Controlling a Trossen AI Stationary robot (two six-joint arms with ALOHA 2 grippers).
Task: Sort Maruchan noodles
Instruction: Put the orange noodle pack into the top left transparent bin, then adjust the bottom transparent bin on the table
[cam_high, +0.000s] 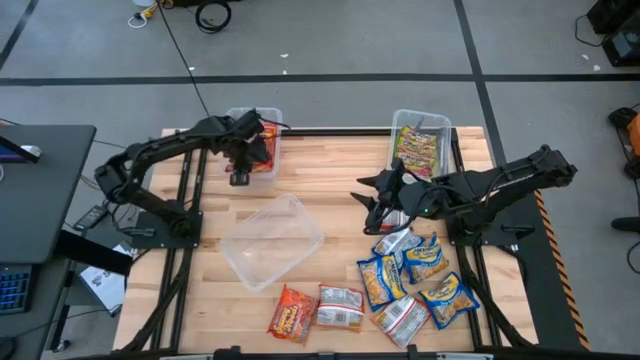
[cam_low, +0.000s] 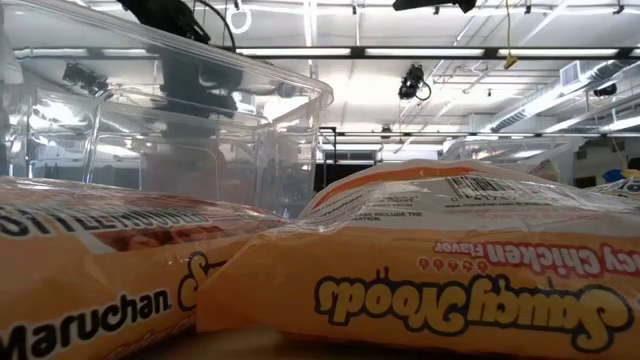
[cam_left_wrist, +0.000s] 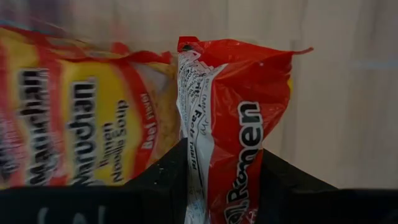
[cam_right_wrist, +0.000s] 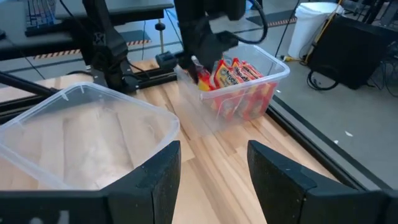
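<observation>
My left gripper (cam_high: 262, 137) points down into the clear bin (cam_high: 240, 118) at the table's far left and is shut on an orange-red Maruchan packet (cam_left_wrist: 239, 106). Beside it in that bin stand more orange-red packets (cam_left_wrist: 81, 118). My right gripper (cam_high: 368, 200) hovers open and holds nothing, right of the table's middle, above the wood. Loose noodle packets lie flat near the front edge: blue-and-yellow ones (cam_high: 405, 280), an orange-red one (cam_high: 292, 312) and silver ones (cam_high: 340, 305). In the low view two of them (cam_low: 430, 270) fill the foreground. My left gripper pinches the orange-red packet between its two fingers (cam_left_wrist: 163, 177), which come from above and point down. The packet is bent lengthwise, with its printed back and red front both showing at the pinched part (cam_left_wrist: 217, 174). It hangs upright below the fingers, inside the bin (cam_right_wrist: 273, 65).
An empty clear bin (cam_high: 300, 215) lies askew at the table's middle, between the two arms. A third clear bin (cam_high: 400, 120) at the far right holds green-and-pink packets. Bare wood lies between the bins. Dark frame rails run along the table's left and right sides.
</observation>
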